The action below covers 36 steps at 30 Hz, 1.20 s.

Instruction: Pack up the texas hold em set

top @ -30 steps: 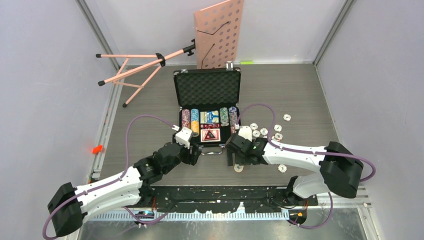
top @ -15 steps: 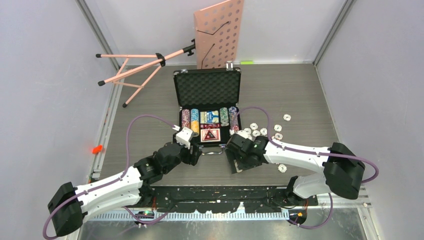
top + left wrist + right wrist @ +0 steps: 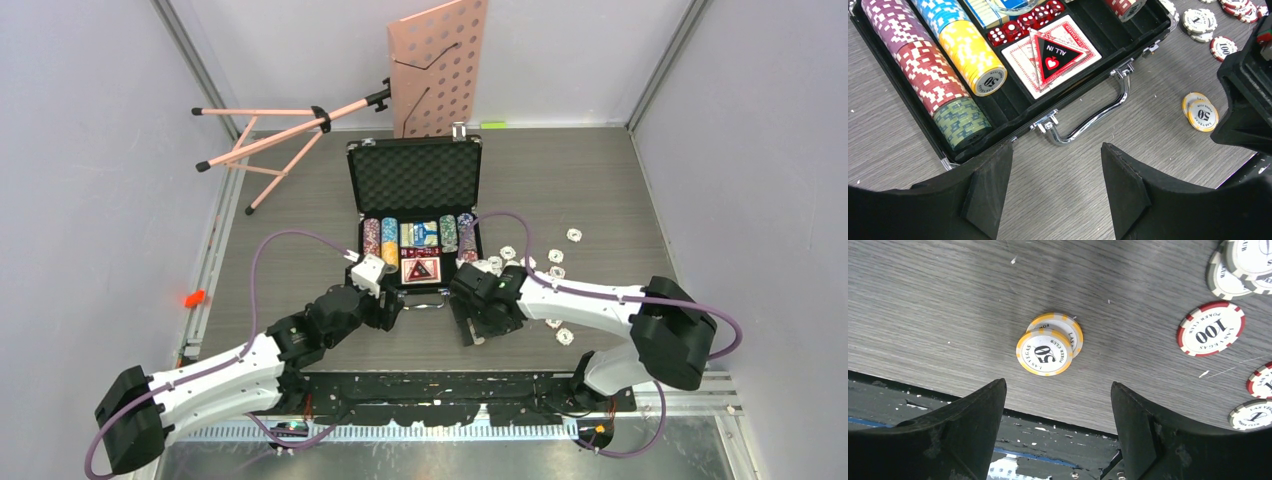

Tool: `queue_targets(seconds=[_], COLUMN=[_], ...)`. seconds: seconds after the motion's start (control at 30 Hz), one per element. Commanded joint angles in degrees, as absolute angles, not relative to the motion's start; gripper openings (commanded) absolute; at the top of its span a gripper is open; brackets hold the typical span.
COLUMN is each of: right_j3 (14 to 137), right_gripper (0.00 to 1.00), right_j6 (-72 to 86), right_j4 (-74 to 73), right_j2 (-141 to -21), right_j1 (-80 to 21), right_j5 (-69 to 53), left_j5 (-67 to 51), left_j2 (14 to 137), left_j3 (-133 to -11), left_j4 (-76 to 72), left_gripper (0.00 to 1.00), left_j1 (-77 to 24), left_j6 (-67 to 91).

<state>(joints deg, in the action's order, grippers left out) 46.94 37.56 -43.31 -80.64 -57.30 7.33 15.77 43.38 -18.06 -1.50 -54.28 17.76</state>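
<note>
The black poker case (image 3: 366, 186) lies open mid-table, its foam lid raised at the back. Rows of striped chips (image 3: 928, 75), red dice (image 3: 1020, 22) and a card deck with an "ALL IN" marker (image 3: 1053, 52) fill its tray. My left gripper (image 3: 1057, 146) is open and empty just in front of the chrome handle (image 3: 1088, 120). Two overlapping orange 50 chips (image 3: 1045, 352) lie on the table near its front edge. My right gripper (image 3: 1058, 384) hangs open and empty above them, its fingertips toward the edge. Both grippers, left (image 3: 393, 308) and right (image 3: 472, 328), sit close together before the case.
Loose chips (image 3: 555, 271) are scattered right of the case, with one (image 3: 565, 337) near the right arm. A red 100 chip (image 3: 1211, 329) lies right of the orange pair. A pink music stand (image 3: 440, 65) and its tripod (image 3: 280, 140) stand at the back.
My right gripper has turned a little above the orange chips near the front edge. The left arm has stayed still.
</note>
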Motion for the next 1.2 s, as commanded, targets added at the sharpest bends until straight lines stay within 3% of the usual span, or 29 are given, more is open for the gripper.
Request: queue_targets(seconds=[0.0, 0.1, 0.33, 0.47, 0.57, 0.63, 0.7, 0.77, 1.17], right_j3=[48.2, 49.0, 48.7, 48.7, 48.9, 48.8, 48.6, 48.3, 48.4], right_gripper=[0.83, 0.81, 0.59, 0.53, 0.54, 0.59, 0.71, 0.74, 0.65], right_j6=[36.1, 36.5, 38.8, 38.0, 36.7, 36.4, 36.4, 36.9, 47.7], right_j4=[-42.9, -43.1, -42.3, -40.8, -39.5, -38.7, -38.4, -38.4, -39.1], right_j2=[-83.0, -85.9, -86.4, -86.4, -87.0, -86.7, -86.1, -85.7, -88.0], right_j1=[-57.1, -57.0, -55.4, -53.9, -53.6, -53.6, -53.5, -53.2, -52.4], right_j5=[6.2, 7.7, 12.2, 11.3, 9.5, 7.7, 7.0, 6.8, 13.8], left_j5=[15.5, 15.7, 15.8, 15.8, 15.8, 15.9, 15.9, 15.9, 15.8], left_j2=[43.5, 43.0, 43.1, 43.3, 43.3, 43.2, 43.2, 43.2, 43.1], left_j3=[-18.3, -18.1, -18.1, -18.1, -18.1, -18.1, -18.1, -18.1, -18.1], left_j4=[-4.1, -4.0, -4.1, -4.2, -4.2, -4.1, -4.1, -4.1, -4.2], left_gripper=[0.68, 0.68, 0.68, 0.68, 0.68, 0.68, 0.68, 0.68, 0.68], left_j1=[-54.4, -54.4, -54.4, -54.4, -54.4, -54.4, -54.4, -54.4, -54.4], left_j6=[17.4, 17.4, 17.4, 17.4, 17.4, 17.4, 17.4, 17.4, 17.4])
